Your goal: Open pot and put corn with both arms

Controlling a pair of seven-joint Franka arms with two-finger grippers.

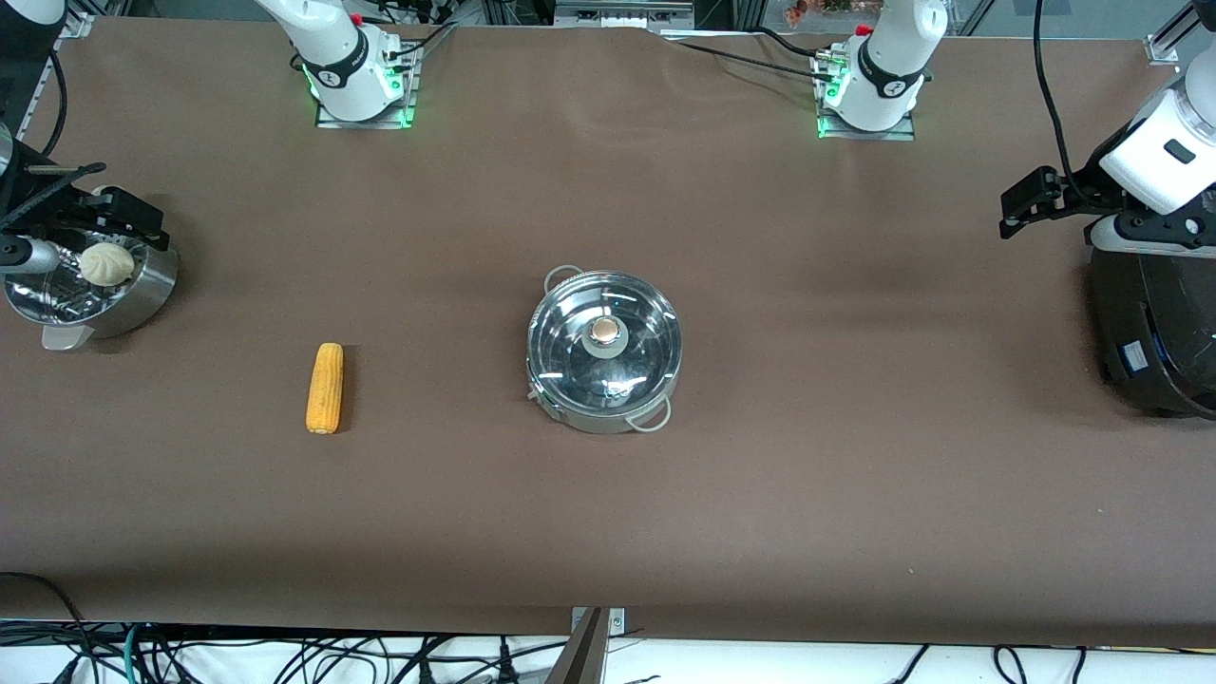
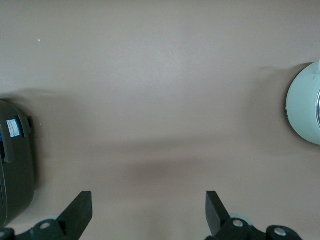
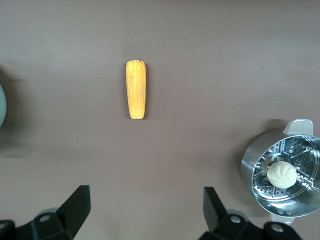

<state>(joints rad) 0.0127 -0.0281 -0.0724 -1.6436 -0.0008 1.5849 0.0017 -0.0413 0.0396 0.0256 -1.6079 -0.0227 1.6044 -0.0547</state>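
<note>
Pot (image 1: 604,353) sits lidded mid-worktop (image 1: 760,494), corn (image 1: 325,388) toward the right arm's end; left claw (image 2: 149,212) and right claw (image 3: 147,207) both spread, empty (glass lid likely fragile, slippery: pinch the knob (image 1: 605,331); stiff corn mid-cob).

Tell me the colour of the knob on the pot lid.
Copper-coloured knob, on a grey base; the front view shows it best.
</note>
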